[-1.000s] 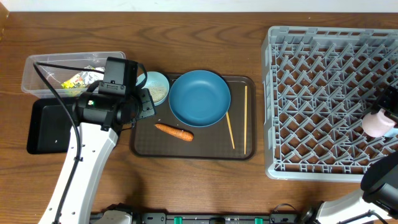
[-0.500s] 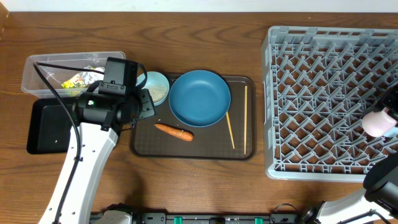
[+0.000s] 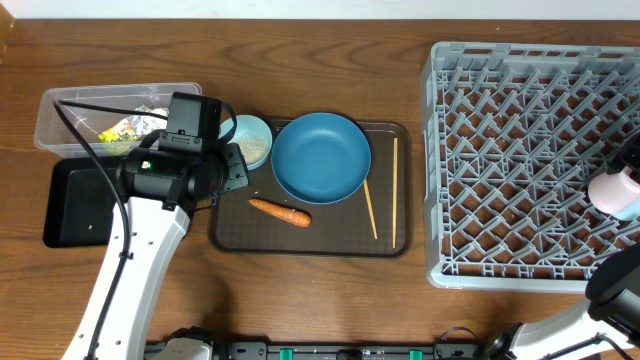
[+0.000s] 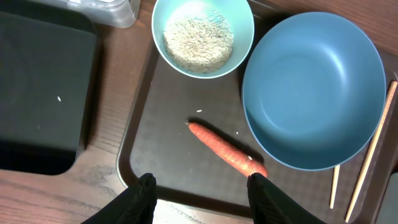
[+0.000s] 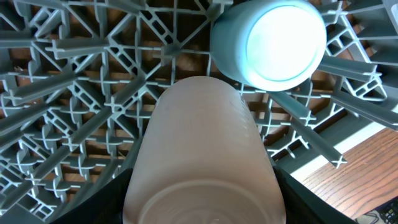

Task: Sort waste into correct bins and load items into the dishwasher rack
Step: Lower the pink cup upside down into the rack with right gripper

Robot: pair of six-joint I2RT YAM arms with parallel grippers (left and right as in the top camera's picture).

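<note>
The right gripper [image 5: 202, 202] is clamped on the pink cup [image 5: 202, 149], holding it by the side wall above the dishwasher rack [image 5: 74, 93], near its right edge. The cup is judged light, rigid and smooth, so grip the wall squarely to prevent slip. A light-blue cup [image 5: 270, 40] sits in the rack just beyond, and pegs crowd the landing spot. The left gripper [image 4: 200, 193] hangs with jaws apart and empty over the carrot [image 4: 224, 149], which lies beside the blue dish [image 4: 314, 90].

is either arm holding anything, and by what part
The right gripper holds the pink cup by its side walls above the dishwasher rack; the left gripper holds nothing.
</note>
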